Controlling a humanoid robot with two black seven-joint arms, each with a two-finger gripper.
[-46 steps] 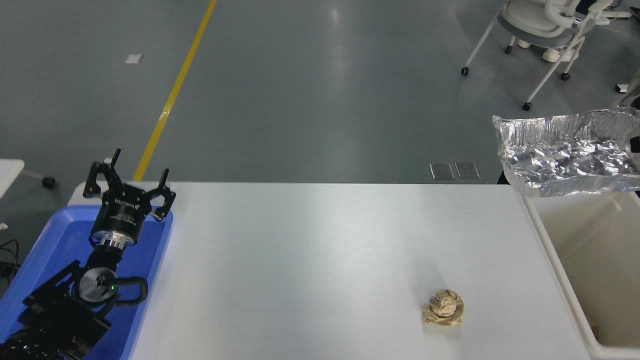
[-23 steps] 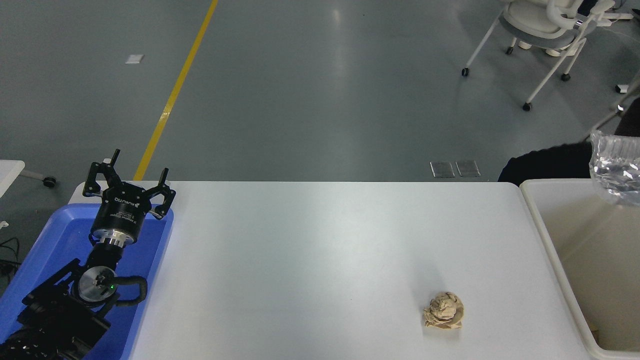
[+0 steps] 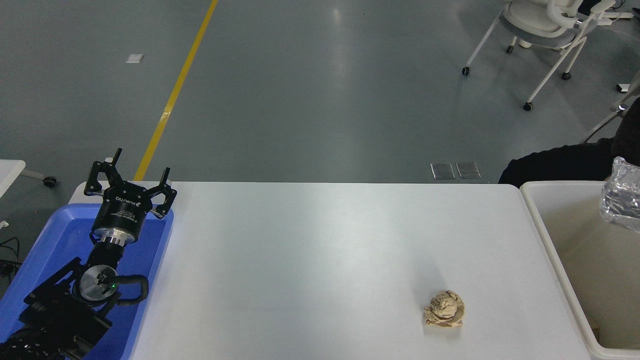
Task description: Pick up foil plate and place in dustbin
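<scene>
The foil plate (image 3: 621, 201), shiny and wrinkled, shows only in part at the right picture edge. It is above the mouth of the off-white dustbin (image 3: 592, 265). I cannot tell whether anything holds it. The right gripper is out of view. My left gripper (image 3: 130, 175) is open and empty, parked over the far end of the blue tray (image 3: 57, 235) at the lower left.
A small brown paper ball (image 3: 444, 309) lies on the white table (image 3: 310, 260) near the front right. A dark shape (image 3: 560, 162) sits beyond the table's far right corner. A wheeled chair (image 3: 545, 25) stands on the floor at the top right.
The foil plate has moved right and down, from above the bin's far rim to above the bin's mouth, and mostly left the picture. The left arm has not moved.
</scene>
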